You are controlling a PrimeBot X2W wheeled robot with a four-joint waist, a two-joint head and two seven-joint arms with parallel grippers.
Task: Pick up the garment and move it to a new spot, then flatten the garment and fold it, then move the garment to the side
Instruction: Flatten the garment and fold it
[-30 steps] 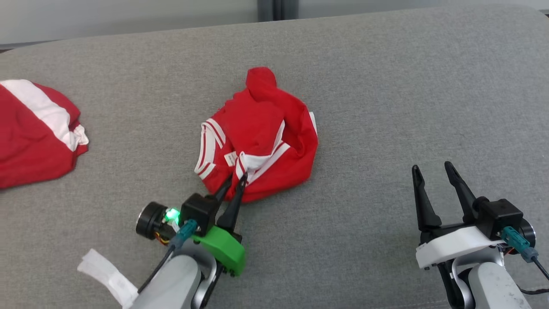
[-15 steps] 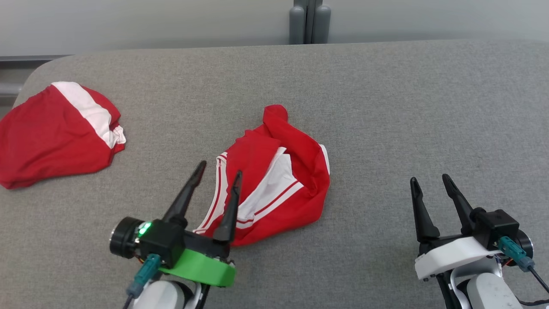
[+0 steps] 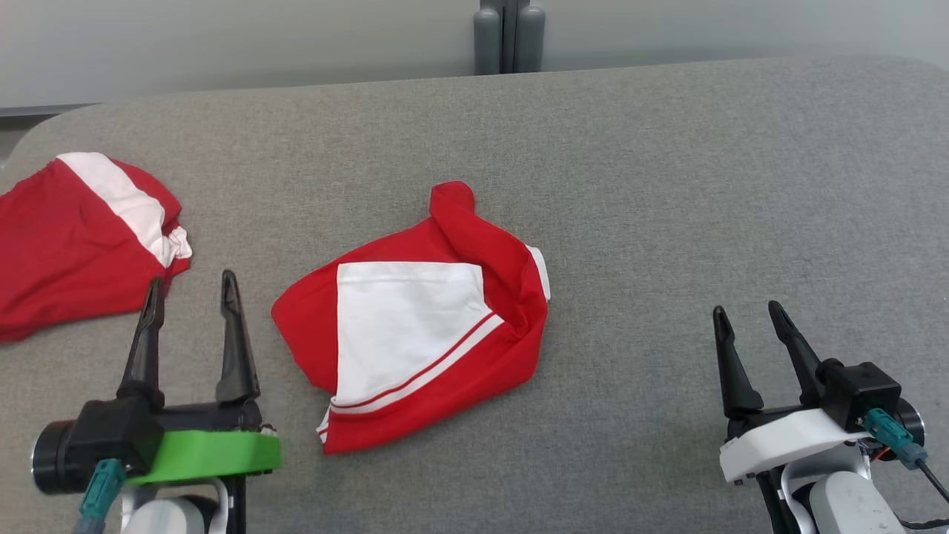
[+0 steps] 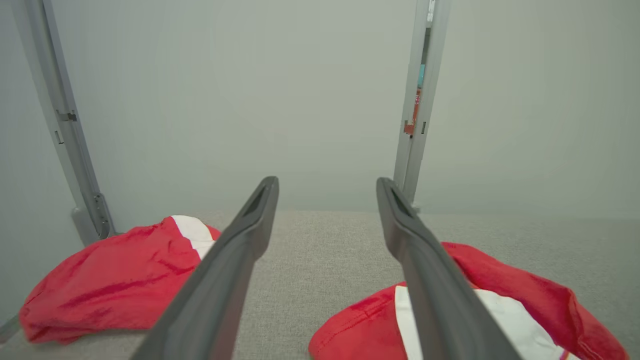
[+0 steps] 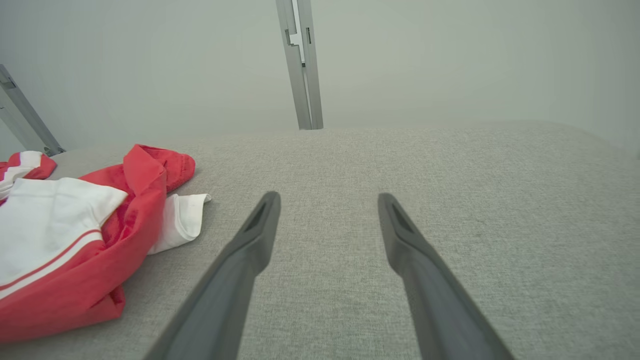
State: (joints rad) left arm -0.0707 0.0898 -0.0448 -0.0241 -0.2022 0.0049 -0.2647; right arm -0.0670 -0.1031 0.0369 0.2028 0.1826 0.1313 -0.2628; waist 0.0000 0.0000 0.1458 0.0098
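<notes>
Left gripper (image 3: pixel 191 278): you see its two dark fingers spread wide with nothing between them; it sits at 9 o'clock of the garment, clear of it. In the left wrist view the same gripper (image 4: pixel 326 181) frames bare grey cloth and the wall beyond.
Right gripper (image 3: pixel 746 307): spread too, holding nothing, well apart from the garment at its 3 o'clock. From its own wrist, this gripper (image 5: pixel 328 196) has grey surface between the fingers.
Grey surface (image 3: pixel 667 185): a padded, woven top that carries both pieces of clothing.
Garment (image 3: pixel 415 319): lies loose near the middle, red with a large white panel facing up and thin red and white stripes along the panel's lower edge. A red fold stands up at its 12 o'clock, and a white cuff pokes out at 2 o'clock. You can also see it in the left wrist view (image 4: pixel 525 292) and the right wrist view (image 5: pixel 140 200).
Second red cloth (image 3: pixel 67 245): red with a white band, at 9 to 10 o'clock of the garment, cut off by the frame edge.
Grey post (image 3: pixel 508 37): behind the surface at 12 o'clock.
Left gripper's outer fingertip: clear of the second red cloth's hem.
</notes>
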